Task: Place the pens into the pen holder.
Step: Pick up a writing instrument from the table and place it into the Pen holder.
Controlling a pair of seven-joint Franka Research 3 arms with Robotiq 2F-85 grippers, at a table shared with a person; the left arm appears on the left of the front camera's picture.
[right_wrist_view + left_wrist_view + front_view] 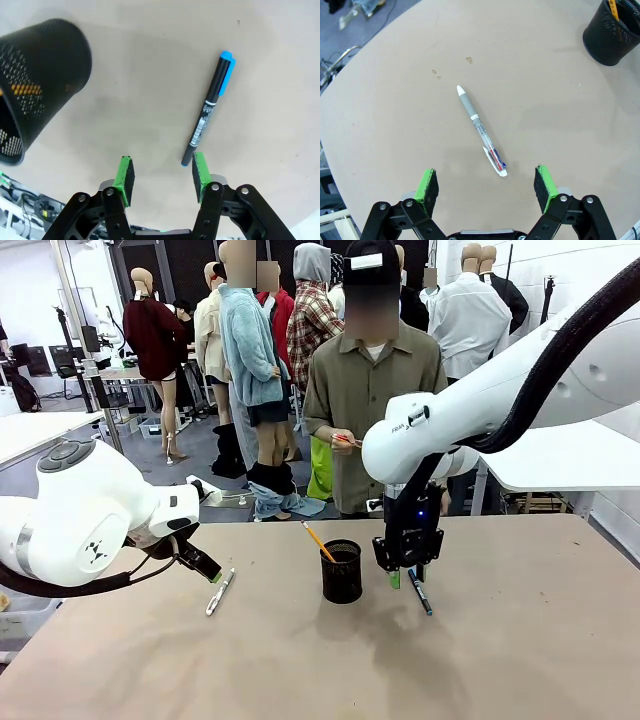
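Observation:
The pen holder (pixel 342 574), a black mesh cup, stands mid-table with an orange pen (pixel 318 540) leaning in it. A white-grey pen (pixel 220 591) lies flat to its left. My left gripper (pixel 208 572) hovers just beside that pen; in the left wrist view it (pixel 486 187) is open, the pen (pixel 480 129) just ahead of the jaws. A dark pen with a blue end (pixel 420 592) lies right of the cup. My right gripper (pixel 405 578) is low next to it, open with nothing between its fingers (pixel 162 177); the pen's (pixel 207 115) near tip sits by one finger (pixel 200 172).
A person stands at the far side holding an orange pen (pixel 346 440) in one hand. The holder (pixel 612 32) (pixel 40 85) is far right of the left gripper, and close on the left of the right gripper. Bare brown tabletop (pixel 500 660) lies all around.

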